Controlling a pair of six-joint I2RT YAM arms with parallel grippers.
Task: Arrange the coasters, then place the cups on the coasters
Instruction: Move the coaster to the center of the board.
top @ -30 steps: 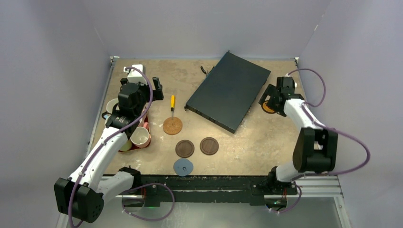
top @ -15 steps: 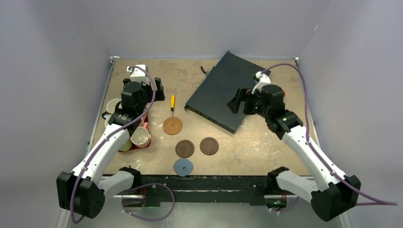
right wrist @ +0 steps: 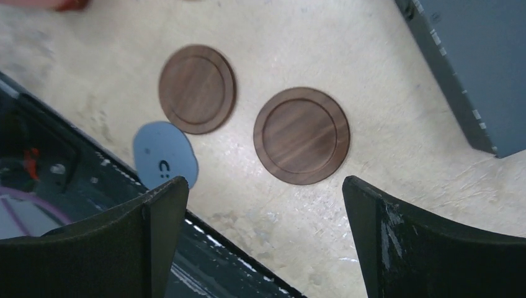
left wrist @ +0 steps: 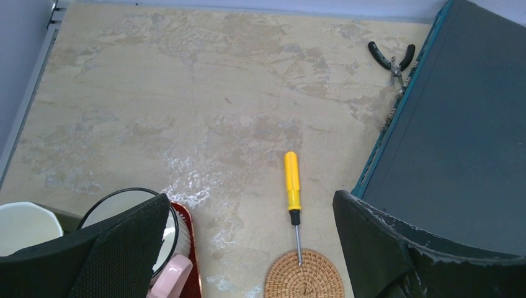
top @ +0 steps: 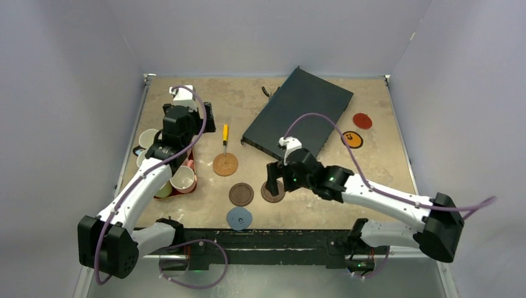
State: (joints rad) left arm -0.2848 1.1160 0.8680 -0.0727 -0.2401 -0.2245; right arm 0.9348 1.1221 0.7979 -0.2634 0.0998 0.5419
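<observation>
- Right jaws: wide open and empty, hanging low over the right-hand dark brown coaster (right wrist: 301, 135). On the wrist cam the disc sits squarely in the gap between the two fingers.
- That's the big change. A second ago this arm was off in the far right back corner by the orange coaster (top: 352, 139). It has swung across the dark flat case (top: 298, 118) to the middle and brought nothing with it.
- With the arm gone, the orange coaster and the red coaster (top: 361, 120) both lie flat out there, well apart from the other four. The orange one looks like it's in the same spot.
- Middle group: the other dark brown coaster (right wrist: 197, 88) is just beside the first, and the blue-grey coaster (right wrist: 164, 155) sits near the front edge of the counter (top: 186, 93). The cork coaster (left wrist: 304, 274) is further back, with the tip of the yellow screwdriver (left wrist: 292, 189) reaching its rim.
- Left jaws: also fully open and holding nothing, parked above the back end of the dark red tray (left wrist: 186, 230). They've hardly budged in the last second.
- The cups, pink cup (top: 183, 179) included, are bunched at that tray on the left. None is on a coaster yet.
- My read: we're still in the arranging stage, and the brown disc is the next pick. Thin and flat on the counter, so it could slip out of a pinch.
</observation>
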